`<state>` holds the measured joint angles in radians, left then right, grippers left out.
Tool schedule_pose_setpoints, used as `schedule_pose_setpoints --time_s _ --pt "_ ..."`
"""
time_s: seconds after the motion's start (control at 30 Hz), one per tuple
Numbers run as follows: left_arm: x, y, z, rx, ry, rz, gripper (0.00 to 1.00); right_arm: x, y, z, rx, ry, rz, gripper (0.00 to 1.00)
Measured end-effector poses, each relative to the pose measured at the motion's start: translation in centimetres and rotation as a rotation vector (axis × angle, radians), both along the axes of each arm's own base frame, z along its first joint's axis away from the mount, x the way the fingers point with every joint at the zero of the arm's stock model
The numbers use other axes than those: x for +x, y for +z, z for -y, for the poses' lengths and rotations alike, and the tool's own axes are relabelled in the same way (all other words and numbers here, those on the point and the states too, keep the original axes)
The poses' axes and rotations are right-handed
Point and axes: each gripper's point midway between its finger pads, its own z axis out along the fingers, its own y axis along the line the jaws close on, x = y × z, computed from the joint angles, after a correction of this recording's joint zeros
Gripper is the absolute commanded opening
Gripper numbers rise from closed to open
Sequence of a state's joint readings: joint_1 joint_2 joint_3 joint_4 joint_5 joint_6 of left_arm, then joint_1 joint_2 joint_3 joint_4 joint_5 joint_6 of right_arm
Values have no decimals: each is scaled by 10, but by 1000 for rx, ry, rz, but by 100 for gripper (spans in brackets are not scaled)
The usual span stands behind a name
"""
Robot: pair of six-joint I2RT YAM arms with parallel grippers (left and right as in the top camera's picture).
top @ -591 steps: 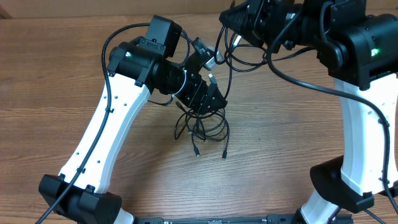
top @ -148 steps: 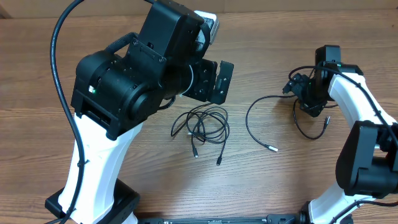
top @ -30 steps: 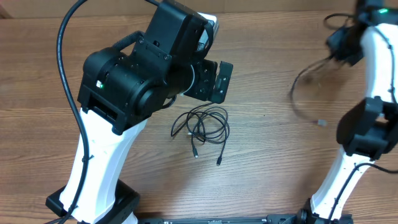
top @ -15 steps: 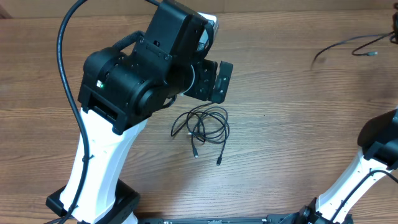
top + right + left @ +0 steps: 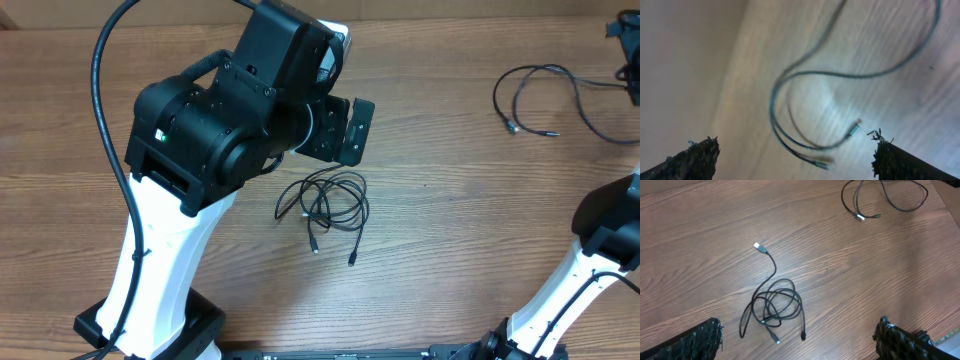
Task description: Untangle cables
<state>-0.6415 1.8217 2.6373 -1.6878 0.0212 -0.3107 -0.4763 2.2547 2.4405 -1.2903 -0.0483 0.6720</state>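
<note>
Wooden table (image 5: pixel 450 250), two groups of cables.

The tangled bundle (image 5: pixel 325 205) lies flat near the table centre, a knot of overlapping black loops with two plug tips trailing toward the near edge. The left arm (image 5: pixel 200 130) hangs over the table beside it. Its bulk covers much of the left half in the overhead view and hides one strand of the bundle. The left wrist view shows that strand running away from the knot to a silver plug (image 5: pixel 758 246). The left gripper (image 5: pixel 797 342) hovers above the bundle with its fingers spread wide, nothing between them and clear of the cords.

A separate cable (image 5: pixel 497 97) lies in a loose loop at the far right of the table, well apart from the bundle. Its two ends rest on the wood.

The right gripper (image 5: pixel 797 160) is above that loop, its fingers wide apart and holding nothing. In the overhead view it is cut off at the frame's upper right corner. The right wrist view is blurred — the loop and one plug tip show, but finer detail cannot be made out.
</note>
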Motion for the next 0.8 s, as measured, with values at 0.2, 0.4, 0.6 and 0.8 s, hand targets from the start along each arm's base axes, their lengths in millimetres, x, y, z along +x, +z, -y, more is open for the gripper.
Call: schedule_pose_setpoints --time_s 0.2,0.4,0.6,0.8 --pt "0 0 0 0 0 0 100 -33 -20 -18 66 34 -160 92" --pt "0 0 0 0 0 0 100 -33 -44 -36 103 155 -229 88" --pt "0 0 0 0 0 -1 100 -12 -84 -80 120 389 -275 95" --pt "0 0 0 0 0 0 100 14 -118 -114 66 523 -303 100"
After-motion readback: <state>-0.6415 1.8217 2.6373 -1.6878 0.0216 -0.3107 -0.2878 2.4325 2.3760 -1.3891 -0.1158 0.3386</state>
